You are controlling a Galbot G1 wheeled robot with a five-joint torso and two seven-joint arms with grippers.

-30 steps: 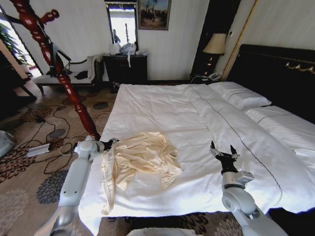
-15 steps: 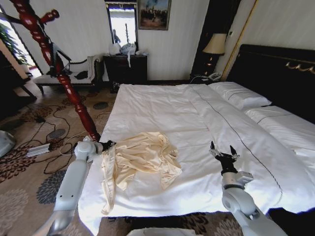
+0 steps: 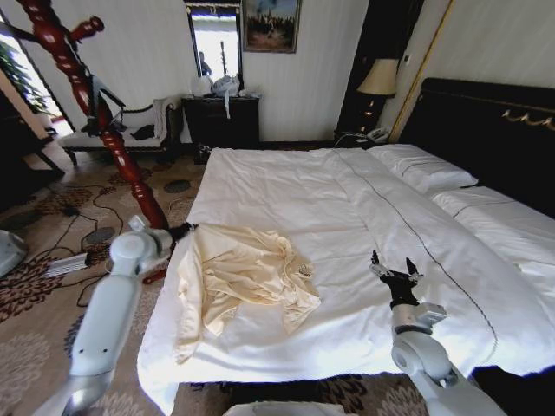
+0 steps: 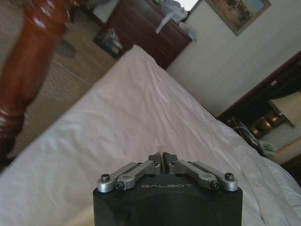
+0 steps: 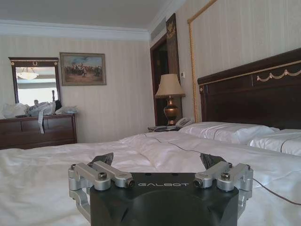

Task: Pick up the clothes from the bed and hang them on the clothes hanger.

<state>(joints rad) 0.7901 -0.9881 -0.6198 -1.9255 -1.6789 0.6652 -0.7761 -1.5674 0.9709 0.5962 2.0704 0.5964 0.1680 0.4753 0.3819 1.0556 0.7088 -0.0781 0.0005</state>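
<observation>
— Where are the clothes (image 3: 245, 276)?
— Mostly on the bed (image 3: 347, 217), one edge pinched in your left hand (image 3: 183, 230), fingertips pressed together. Right hand (image 3: 392, 271) waits spread, well apart.
— Progress?
— Barely lifted; hanging remains.

The left end effector (image 4: 162, 158) is reaching forward with fingertips pressed together, while the right end effector (image 3: 392, 268) is hovering low, fingers spread apart
</observation>
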